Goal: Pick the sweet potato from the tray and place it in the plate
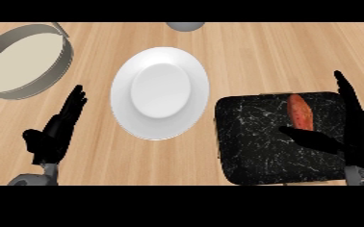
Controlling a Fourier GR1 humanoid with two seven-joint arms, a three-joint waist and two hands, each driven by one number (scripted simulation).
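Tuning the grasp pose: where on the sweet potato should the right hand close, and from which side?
Probably across the middle of the sweet potato. It lies lengthwise, pointing away from the robot, near the tray's far edge. The open right hand already brackets it: fingers right, thumb across its near end. Come from above and the right, closing across the narrow width.

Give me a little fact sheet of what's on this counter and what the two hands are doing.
sweet potato: lying on the tray, toward its upper right
tray: black marbled, right of the plate
plate: white, nothing on it
left hand: open, resting on the left, holding nothing
right hand: open around the sweet potato, thumb just below it
grey-rimmed pan: upper left
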